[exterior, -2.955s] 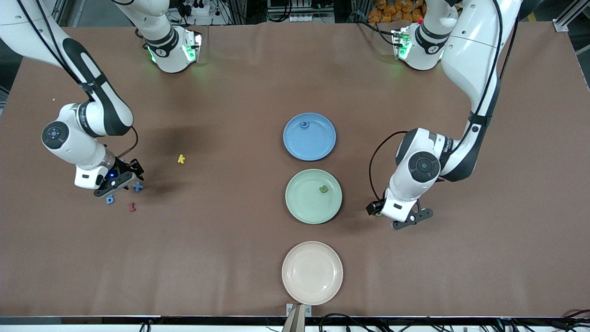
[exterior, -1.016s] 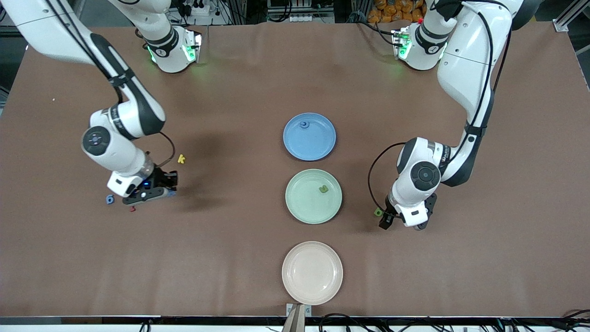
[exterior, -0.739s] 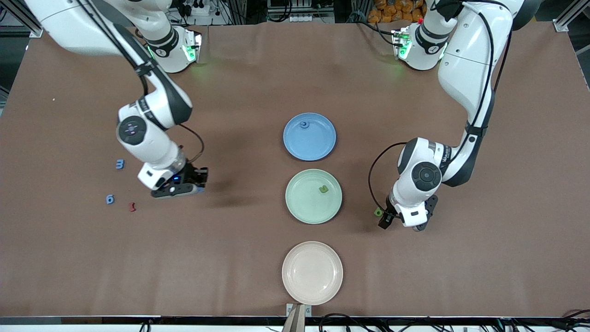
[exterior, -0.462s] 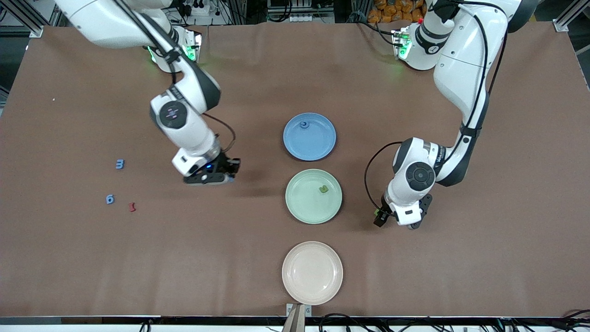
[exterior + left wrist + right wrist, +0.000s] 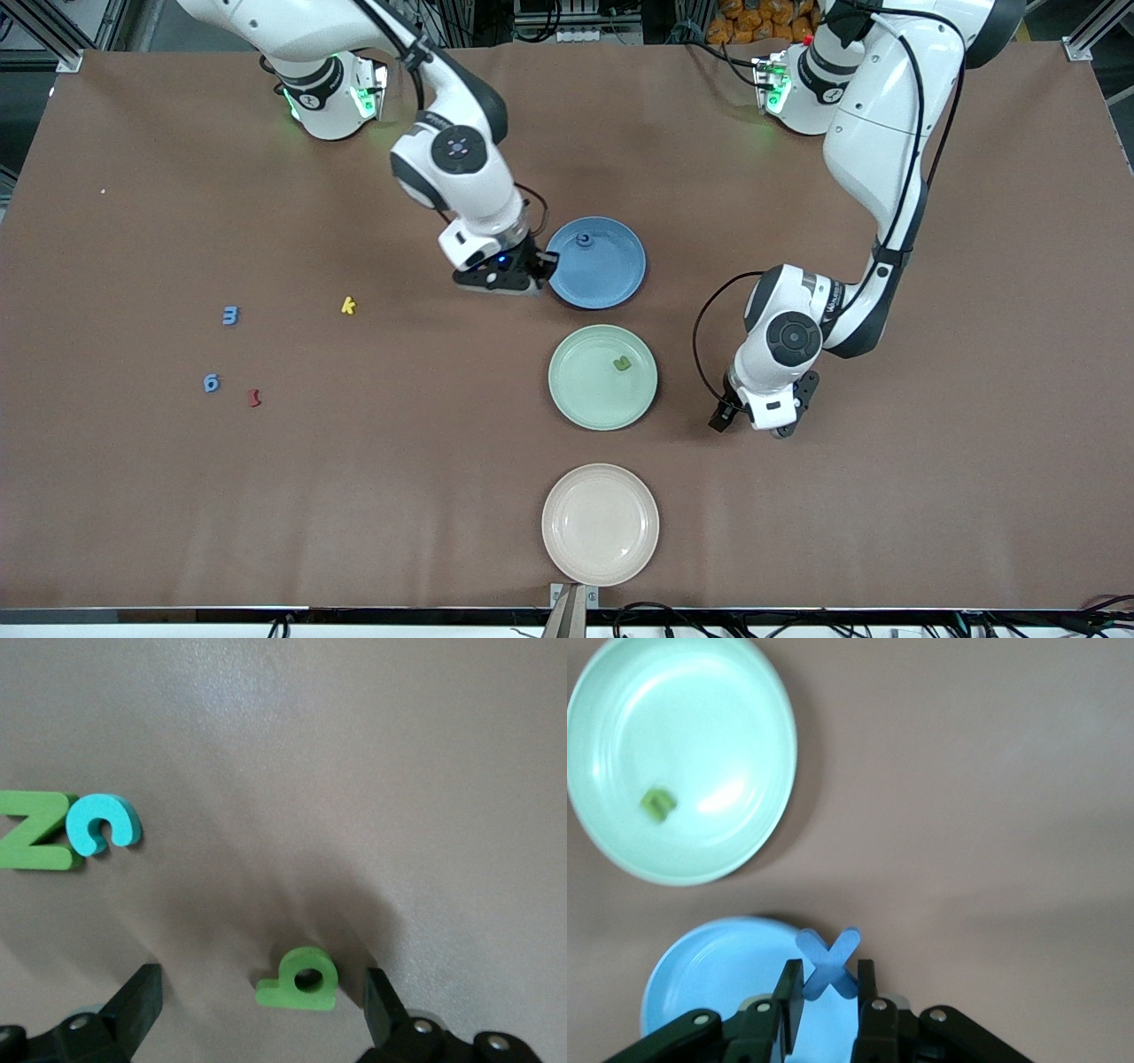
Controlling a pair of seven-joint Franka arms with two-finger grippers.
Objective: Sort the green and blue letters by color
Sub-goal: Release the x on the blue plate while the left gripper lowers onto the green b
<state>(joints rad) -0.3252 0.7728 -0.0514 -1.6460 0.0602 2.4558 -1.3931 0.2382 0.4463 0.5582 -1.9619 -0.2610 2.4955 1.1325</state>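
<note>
So, right gripper [image 5: 824, 1001] clamping black fingers on a chunky blue X [image 5: 828, 963], matte foam look, hanging over the rim of the glossy blue plate [image 5: 611, 275] at the edge toward the right arm's end of the table. Sitting on that plate already: a small round blue piece [image 5: 584, 238]. Nearer the front camera, resting on the table: a smooth pale green plate [image 5: 585, 394] with one olive green letter [image 5: 623, 362] lying on it, then a cream plate [image 5: 576, 540] nearer still.

Meanwhile, left gripper [image 5: 257, 1014] hovering low over the brown tabletop [image 5: 930, 496] beside the green plate, toward the left arm's end, black fingers [image 5: 133, 1005] spread wide and gripping nothing. Lying flat on the table between those fingers: a green letter with a round hole [image 5: 299, 980], thick and soft-edged. Well apart from it in the left wrist view, touching each other: a green Z [image 5: 35, 842] and a light blue C-shaped piece [image 5: 102, 823].

Scattered toward the right arm's end: a blue 3 [image 5: 230, 315], a blue 6 [image 5: 211, 383], a dark red squiggle [image 5: 254, 398] just beside the 6, and a yellow k [image 5: 348, 305].
</note>
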